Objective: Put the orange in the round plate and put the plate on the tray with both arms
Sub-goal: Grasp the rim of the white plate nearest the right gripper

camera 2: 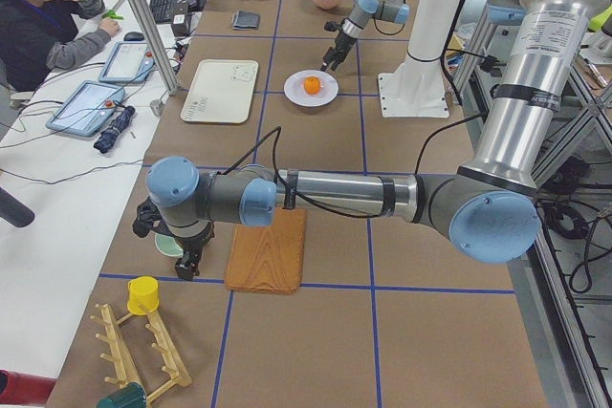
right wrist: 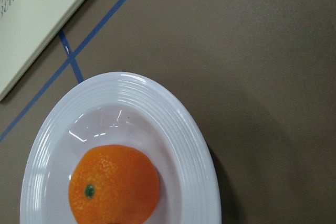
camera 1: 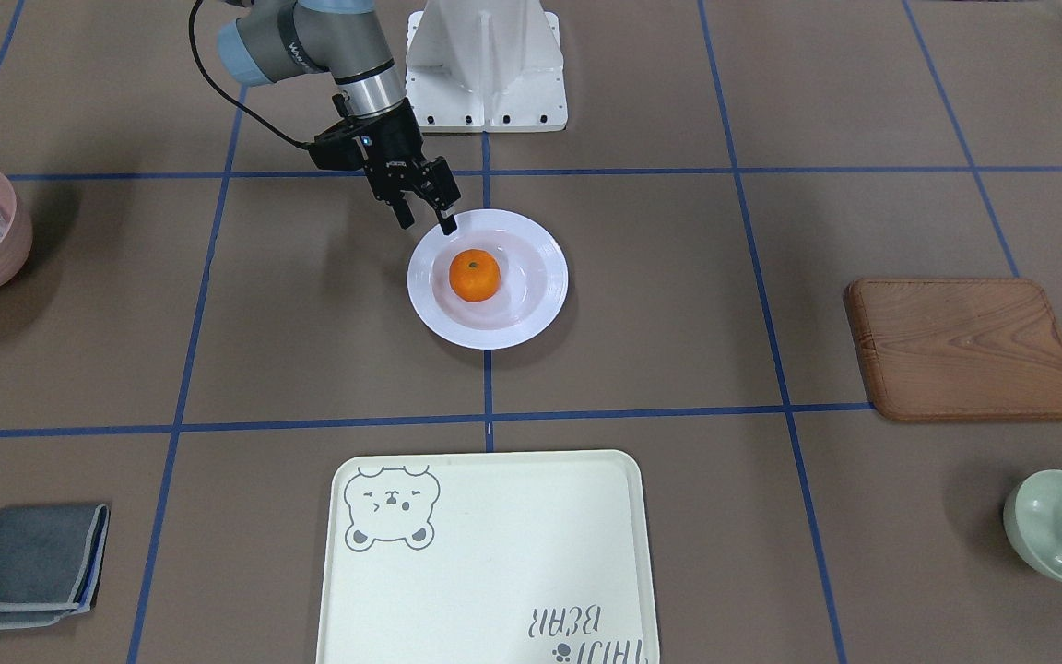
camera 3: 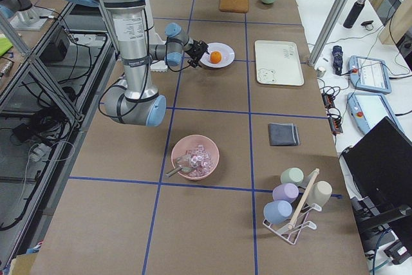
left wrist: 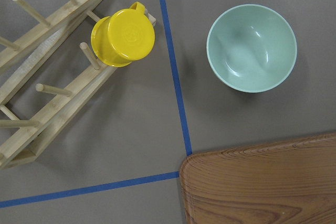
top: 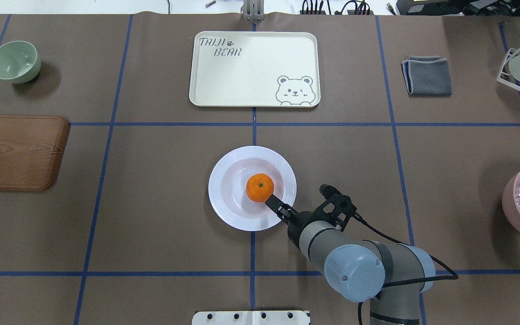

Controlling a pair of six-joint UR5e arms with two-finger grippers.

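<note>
as one orange [camera 1: 475,275] tops one plate [camera 1: 432,309]; one tray [camera 1: 494,553]

The orange [camera 1: 475,275], green stem dot up, sits in the sunken centre of the glossy white plate [camera 1: 545,309] at mid-table. The cream bear-print tray [camera 1: 494,553] lies flat by the table's operator-side edge, apart from the plate.

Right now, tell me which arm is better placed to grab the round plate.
Right. The right gripper hangs open at the round plate, beside the orange. The left gripper is far off, by the mint-green bowl and wooden board.
</note>
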